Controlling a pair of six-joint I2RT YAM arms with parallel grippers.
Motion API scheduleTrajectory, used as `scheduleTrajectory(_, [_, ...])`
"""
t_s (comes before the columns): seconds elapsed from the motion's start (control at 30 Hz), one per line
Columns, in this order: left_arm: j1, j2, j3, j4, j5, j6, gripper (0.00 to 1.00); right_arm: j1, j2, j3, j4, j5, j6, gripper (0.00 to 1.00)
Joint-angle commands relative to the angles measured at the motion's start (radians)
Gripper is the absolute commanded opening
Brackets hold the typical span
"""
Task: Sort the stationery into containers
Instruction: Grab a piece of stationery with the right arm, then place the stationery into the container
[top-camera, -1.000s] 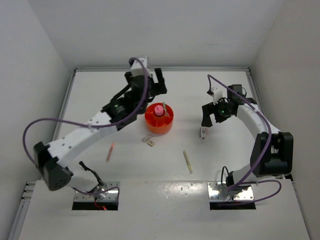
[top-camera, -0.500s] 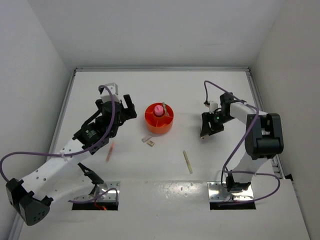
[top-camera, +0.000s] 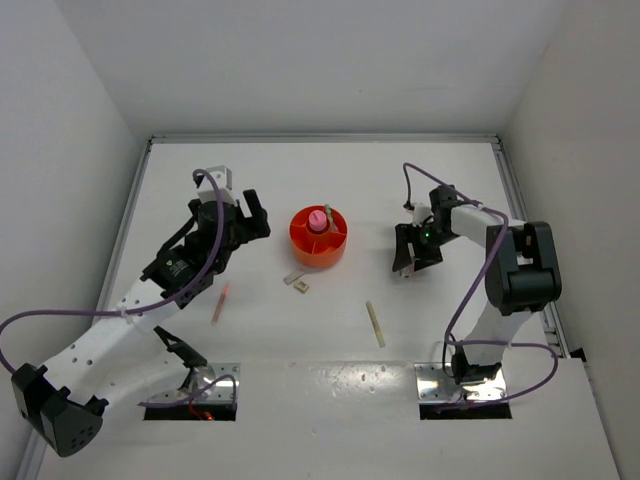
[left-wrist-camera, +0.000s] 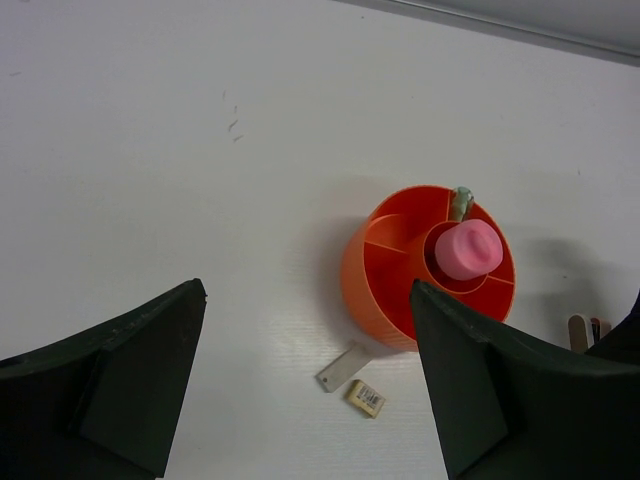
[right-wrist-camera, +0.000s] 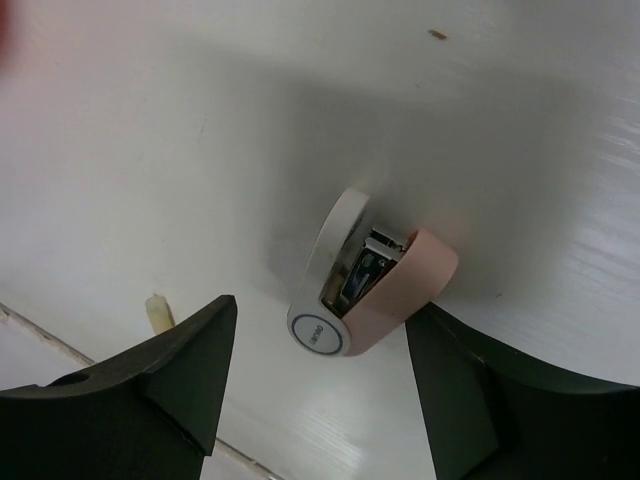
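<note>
Organiser (top-camera: 311, 259), stapler (right-wrist-camera: 372, 296), pen (top-camera: 219, 303) on table (top-camera: 300, 180)

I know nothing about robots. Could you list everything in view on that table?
organiser: one, orange, mid-table
cylinder: one, pink, organiser's central well
mint stick: one, green, outer compartment
block and flat strip: one each, beige and grey, beside organiser
pen: one, pink-orange, near left arm
yellow stick: one, pale, nearer the bases
mini stapler: one, pink-white, between right fingers
table: one, white
left fingers: two, black, open, empty
right fingers: two, black, open, straddling stapler
</note>
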Motion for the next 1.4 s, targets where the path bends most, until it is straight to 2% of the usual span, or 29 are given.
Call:
scheduleTrajectory(0.0, [0.012, -0.017, -0.004, 0.03, 0.02, -0.008, 0.89, 0.018, 0.014, -0.001, 0.038, 0.025, 0.032, 0.69])
scheduleTrajectory(0.3, [0.012, -0.017, -0.013, 0.03, 0.02, -0.008, 0.89, 0.059, 0.034, -0.021, 0.079, 0.18, 0.059, 0.66])
scheduleTrajectory(0.47, [0.012, -0.026, -0.013, 0.03, 0.02, -0.008, 0.89, 0.078, 0.023, -0.039, 0.119, 0.293, 0.089, 0.52])
scheduleTrajectory(0.5, [0.012, -0.026, -0.013, 0.03, 0.02, -0.008, 0.89, 0.078, 0.023, -0.039, 0.119, 0.309, 0.089, 0.52])
scheduleTrajectory(0.53, [0.012, -0.026, -0.013, 0.03, 0.02, -0.008, 0.89, 0.078, 0.014, -0.05, 0.13, 0.309, 0.089, 0.45])
scheduleTrajectory(0.6, [0.012, -0.035, -0.013, 0.03, 0.02, -0.008, 0.89, 0.087, 0.0, -0.059, 0.13, 0.33, 0.089, 0.42])
scheduleTrajectory(0.73, [0.012, -0.035, -0.013, 0.03, 0.02, -0.008, 0.89, 0.087, -0.044, -0.069, 0.141, 0.33, 0.089, 0.26])
scheduleTrajectory(0.77, [0.012, -0.035, -0.013, 0.03, 0.02, -0.008, 0.89, 0.087, -0.056, -0.069, 0.141, 0.318, 0.08, 0.18])
scheduleTrajectory(0.9, [0.012, -0.046, -0.022, 0.03, 0.02, -0.008, 0.89, 0.087, -0.173, -0.069, 0.121, 0.188, 0.054, 0.11])
scheduleTrajectory(0.97, [0.012, -0.055, -0.031, 0.03, 0.02, -0.008, 0.89, 0.087, -0.254, -0.05, 0.112, 0.072, 0.023, 0.07])
scheduleTrajectory(1.1, [0.021, -0.055, -0.031, 0.03, 0.02, -0.008, 0.89, 0.087, -0.314, -0.024, 0.101, -0.187, 0.012, 0.07])
scheduleTrajectory(1.2, [0.022, -0.055, -0.022, 0.03, 0.02, -0.008, 0.89, 0.096, -0.325, 0.003, 0.153, -0.329, 0.082, 0.07])
scheduleTrajectory(1.37, [0.031, -0.055, -0.022, 0.03, 0.02, -0.017, 0.89, 0.139, -0.254, 0.013, 0.343, -0.456, 0.241, 0.07])
